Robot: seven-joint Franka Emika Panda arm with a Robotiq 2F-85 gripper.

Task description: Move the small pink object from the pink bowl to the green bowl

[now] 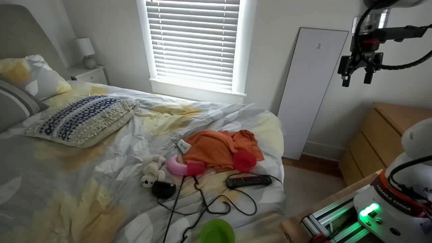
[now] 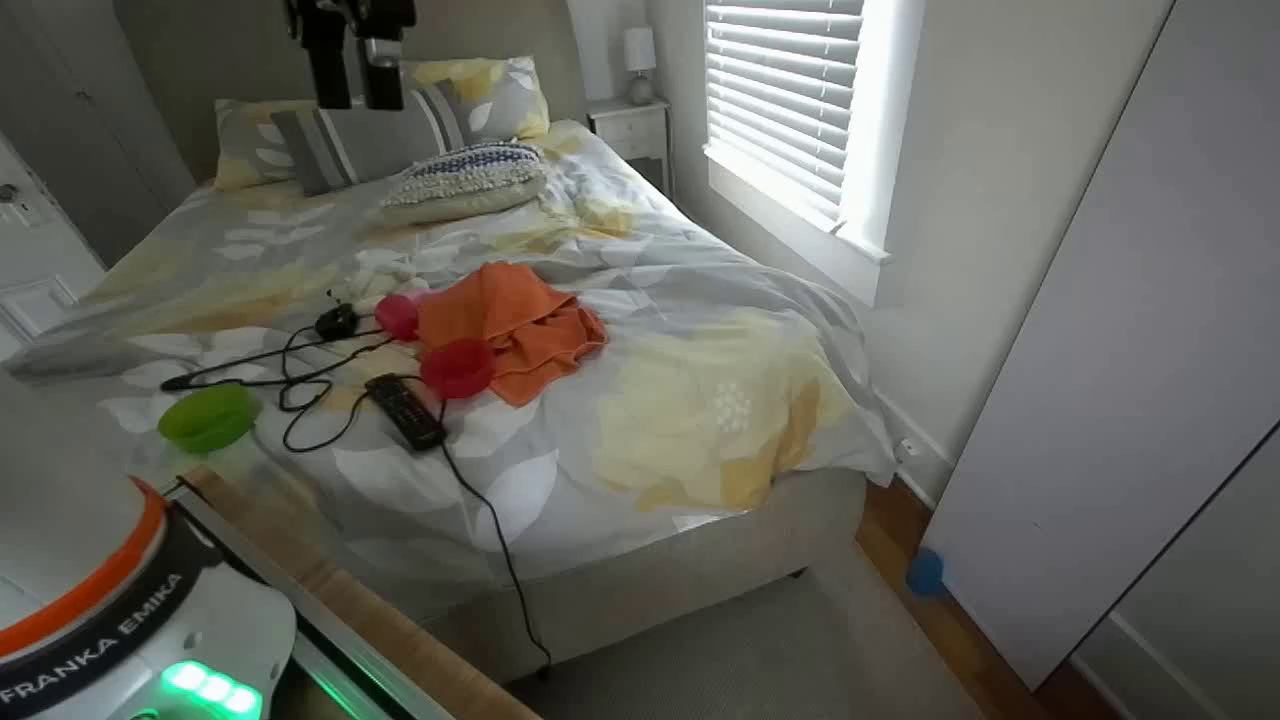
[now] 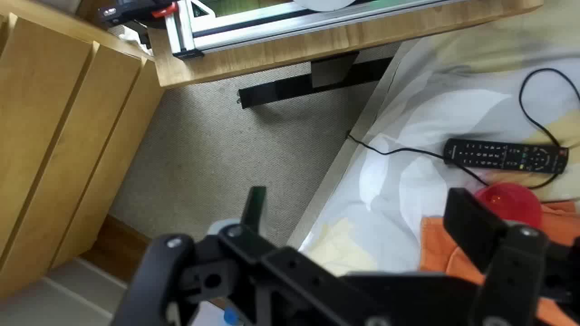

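A pinkish-red bowl (image 1: pixel 244 161) sits against the orange cloth on the bed; it also shows in an exterior view (image 2: pixel 458 368) and in the wrist view (image 3: pixel 512 203), partly behind a finger. Small bright spots show inside it, but I cannot make out a small pink object there. A green bowl (image 1: pixel 217 231) stands near the bed's edge by the robot base, also in an exterior view (image 2: pixel 208 418); it is out of the wrist view. My gripper (image 1: pixel 357 81) is open and empty, high above and apart from the bowls; its fingers are spread in the wrist view (image 3: pixel 355 199).
An orange cloth (image 1: pixel 216 148), a pink-red cup-like piece (image 1: pixel 195 167) with a pink curved object (image 1: pixel 175 165), a plush toy (image 1: pixel 153 170), a black remote (image 1: pixel 249 181) and loose black cables (image 1: pixel 202 202) lie on the bed. A wooden dresser (image 1: pixel 368 141) stands beside the robot.
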